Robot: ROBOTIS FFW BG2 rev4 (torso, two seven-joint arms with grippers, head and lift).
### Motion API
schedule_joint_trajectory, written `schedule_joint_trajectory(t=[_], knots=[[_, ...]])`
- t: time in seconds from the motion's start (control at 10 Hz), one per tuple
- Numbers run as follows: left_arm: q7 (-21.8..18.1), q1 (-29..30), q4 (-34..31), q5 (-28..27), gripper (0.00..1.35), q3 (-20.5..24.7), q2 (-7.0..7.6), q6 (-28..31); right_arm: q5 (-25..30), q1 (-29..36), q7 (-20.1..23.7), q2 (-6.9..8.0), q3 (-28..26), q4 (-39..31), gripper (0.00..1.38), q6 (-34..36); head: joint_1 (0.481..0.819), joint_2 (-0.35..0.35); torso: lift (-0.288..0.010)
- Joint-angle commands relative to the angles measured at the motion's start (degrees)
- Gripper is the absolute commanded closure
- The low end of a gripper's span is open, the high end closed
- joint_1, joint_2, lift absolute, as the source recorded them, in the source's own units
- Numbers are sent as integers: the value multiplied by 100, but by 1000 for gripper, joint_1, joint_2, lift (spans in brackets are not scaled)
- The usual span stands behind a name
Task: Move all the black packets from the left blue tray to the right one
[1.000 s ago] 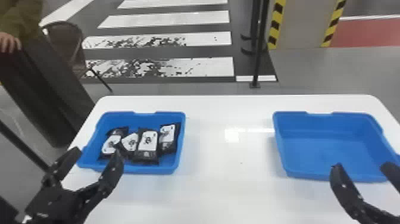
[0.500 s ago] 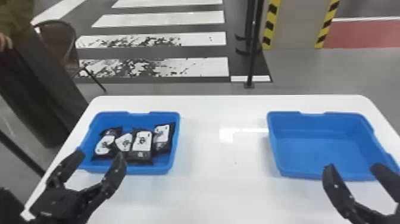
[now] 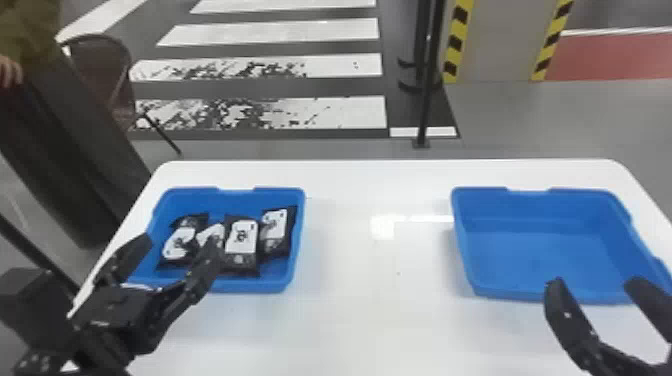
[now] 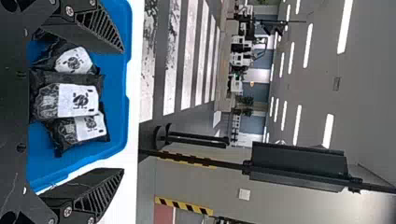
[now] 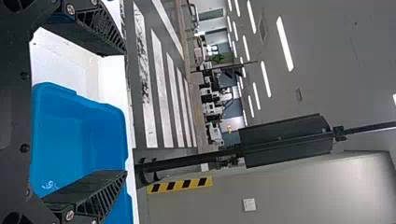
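In the head view my left gripper [image 3: 175, 250] stands open over the near edge of the left blue tray [image 3: 250, 286], where black packets [image 3: 242, 242] with white labels lie side by side, partly overlapping. One fingertip covers part of a packet there. The left wrist view has the open left gripper [image 4: 123, 109] with packets [image 4: 78, 100] in the tray beyond its fingers. My right gripper [image 3: 592, 285] is open at the near edge of the right blue tray [image 3: 540, 240], which holds no packets. The right wrist view gives the right gripper [image 5: 126, 112] nothing between its fingers.
A white table [image 3: 380, 310] carries both trays, with a wide gap between them. Behind it stands a black pole [image 3: 427, 100] on the floor. A chair [image 3: 107, 70] is beyond the table's far left corner.
The head view has shifted, so trays and table sit slightly farther left. My left gripper has moved a little to the right relative to the left tray; both grippers remain open.
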Motion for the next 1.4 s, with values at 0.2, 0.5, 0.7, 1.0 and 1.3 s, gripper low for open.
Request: schedule_joint_trajectory(t=[0.2,0.5,0.7,1.0,1.3], knots=[[41,-711,313,-306,137,-16,187,768,-51,2,0,0,0,14,110,13,695,95,-140],[23,-1471,749,-603,137,-268,600,1387,-62,2,0,0,0,28,110,27,695,95,-140],[-179,-1963,1058,-992,137,-233,697,1696,-74,16,0,0,11,28,110,41,695,94,-140],[-618,-2722,1747,-1369,137,-130,697,2146,-85,16,0,0,11,28,110,55,695,118,-140],[-1023,-3566,2408,-1415,137,-325,864,2835,-85,2,0,0,23,28,110,98,695,123,-140]])
